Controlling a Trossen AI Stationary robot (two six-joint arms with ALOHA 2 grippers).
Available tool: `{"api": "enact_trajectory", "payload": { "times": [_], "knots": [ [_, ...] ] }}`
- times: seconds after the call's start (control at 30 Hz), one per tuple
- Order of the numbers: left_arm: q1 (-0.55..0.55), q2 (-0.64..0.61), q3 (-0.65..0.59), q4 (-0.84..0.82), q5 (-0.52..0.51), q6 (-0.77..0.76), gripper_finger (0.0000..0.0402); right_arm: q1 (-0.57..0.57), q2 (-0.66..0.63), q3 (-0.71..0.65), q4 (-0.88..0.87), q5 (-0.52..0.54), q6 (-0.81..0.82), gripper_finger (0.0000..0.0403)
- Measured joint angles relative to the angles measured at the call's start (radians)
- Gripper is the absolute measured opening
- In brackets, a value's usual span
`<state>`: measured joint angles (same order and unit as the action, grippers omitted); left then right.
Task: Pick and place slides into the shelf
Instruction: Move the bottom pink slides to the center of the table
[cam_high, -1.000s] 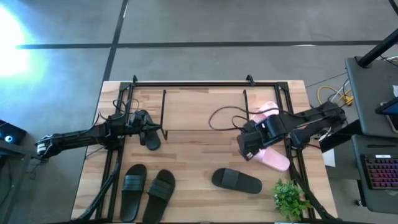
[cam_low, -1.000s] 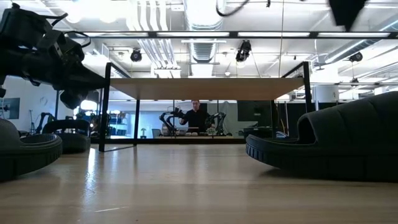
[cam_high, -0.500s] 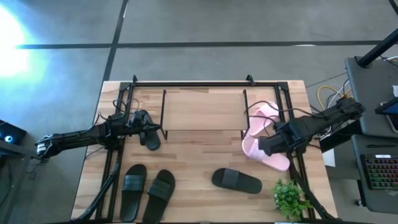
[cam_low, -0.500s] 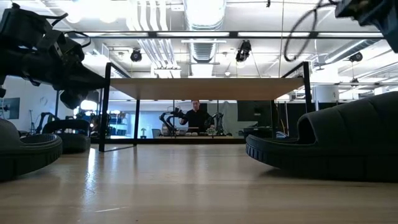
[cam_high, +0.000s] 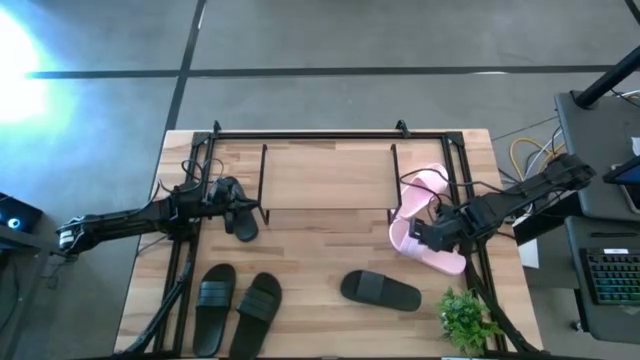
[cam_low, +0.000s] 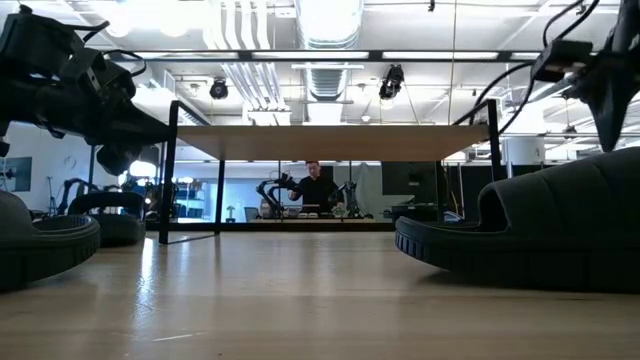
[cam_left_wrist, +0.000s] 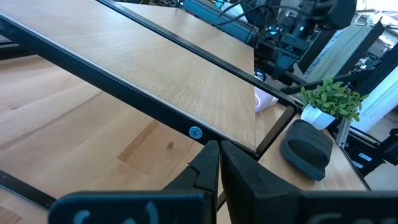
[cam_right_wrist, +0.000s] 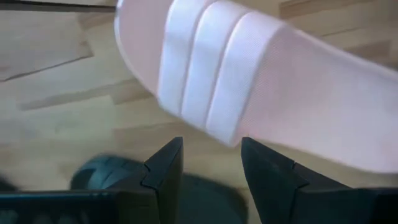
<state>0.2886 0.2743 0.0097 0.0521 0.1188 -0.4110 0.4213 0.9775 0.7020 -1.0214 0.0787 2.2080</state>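
While its fingers stand apart with nothing between them, the right gripper (cam_high: 428, 233) (cam_high: 420, 222) hovers over the pink slides at the shelf's (cam_high: 327, 176) right end. The left gripper (cam_high: 222, 197), fingers pressed together, rests by a black slide (cam_high: 238, 212) at the shelf's left end. Three black slides lie nearer.

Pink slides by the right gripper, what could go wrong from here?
The two pink slides lie overlapping beside the shelf's black leg, so the open right gripper might catch both or knock the leg. In its wrist view the fingers face the wide strap, which may slip out.
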Motion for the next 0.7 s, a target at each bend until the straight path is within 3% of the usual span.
{"api": "enact_trajectory", "payload": {
  "times": [0.33, 0.47, 0.7],
  "knots": [
    [0.0, -0.001, 0.0, 0.0, 0.0, 0.0, 0.0, 0.026, 0.013, -0.059, -0.021, 0.004, -0.006, 0.0155],
    [0.0, -0.002, 0.0, 0.0, 0.0, 0.0, 0.0, 0.026, 0.013, -0.089, 0.007, 0.058, 0.005, 0.0154],
    [0.0, -0.001, 0.0, 0.0, 0.0, 0.0, 0.0, 0.026, 0.015, -0.119, 0.024, 0.091, 0.017, 0.0122]
  ]
}}
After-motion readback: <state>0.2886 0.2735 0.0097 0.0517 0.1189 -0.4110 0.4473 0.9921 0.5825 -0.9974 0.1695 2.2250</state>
